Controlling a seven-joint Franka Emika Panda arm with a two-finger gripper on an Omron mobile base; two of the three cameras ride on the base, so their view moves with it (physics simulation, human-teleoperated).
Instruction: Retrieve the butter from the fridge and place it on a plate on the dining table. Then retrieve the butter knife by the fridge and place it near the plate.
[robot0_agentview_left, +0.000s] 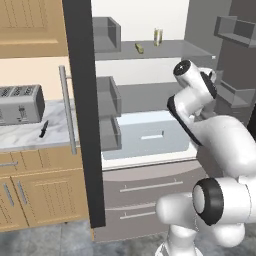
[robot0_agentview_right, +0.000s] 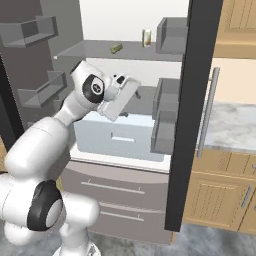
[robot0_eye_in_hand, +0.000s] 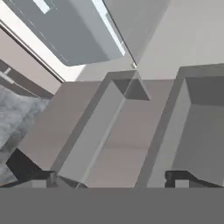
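Tan wooden cabinets (robot0_agentview_left: 30, 192), marble counter (robot0_agentview_left: 30, 135), mottled grey floor (robot0_agentview_left: 50, 242).

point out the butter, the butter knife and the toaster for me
butter (robot0_agentview_left: 139, 48): left base view, middle of the small stick on the upper fridge shelf.
butter knife (robot0_agentview_left: 44, 129): left base view, middle of the dark knife on the marble counter.
toaster (robot0_agentview_left: 21, 104): left base view, its front face.

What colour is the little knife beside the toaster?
All dark, nearly black; the butter knife shows best in the left base view.

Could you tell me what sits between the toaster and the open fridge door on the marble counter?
In the left base view, the butter knife lies on the marble counter between the toaster and the fridge door, just right of the toaster.
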